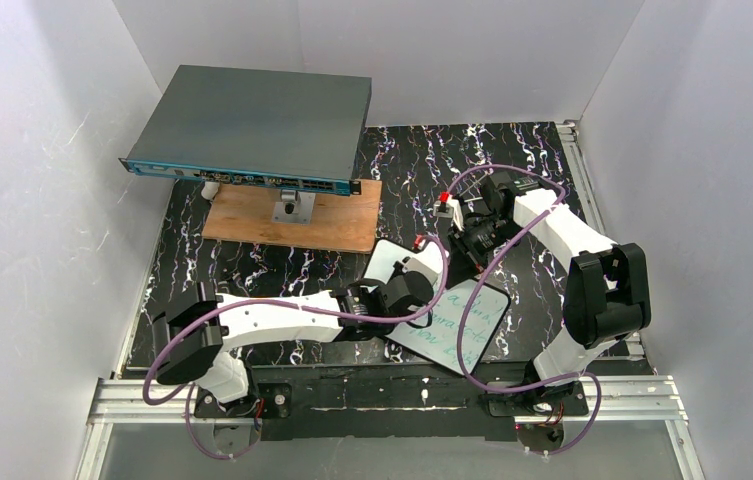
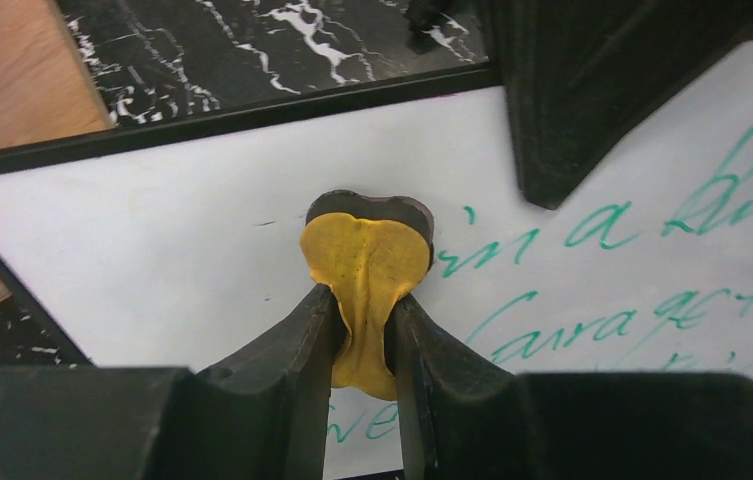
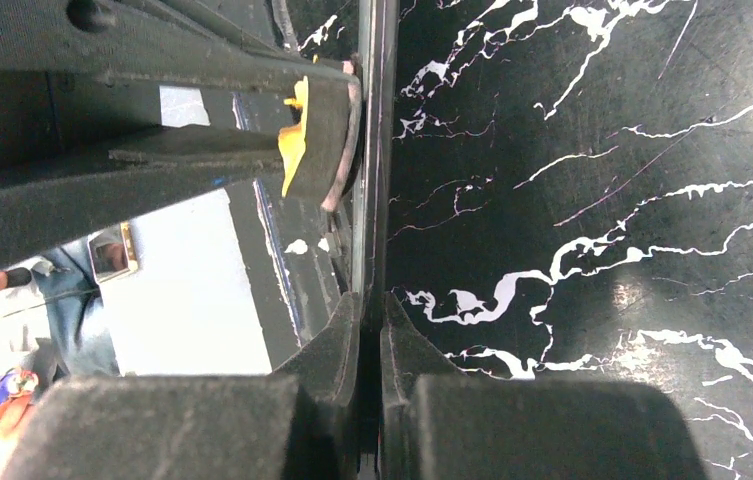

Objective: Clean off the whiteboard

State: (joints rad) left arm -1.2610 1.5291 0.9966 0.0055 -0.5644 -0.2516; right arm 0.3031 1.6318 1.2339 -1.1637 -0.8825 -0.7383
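The left claw (image 2: 364, 300) is clamped on a yellow sponge eraser (image 2: 367, 250), pressed to the whiteboard (image 2: 152, 250) at centre frame. The green writing (image 2: 592, 290) lies to its right, lines running rightward. The right claw (image 3: 370, 315) pinches the board's edge, steadying it.

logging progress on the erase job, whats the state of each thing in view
whiteboard: partly wiped, one end clean, green writing on the rest
eraser: pinched by the left gripper, pressed on the whiteboard
left gripper: shut on the eraser
right gripper: shut on the whiteboard's edge
grey box: propped on a stand over the wooden plank
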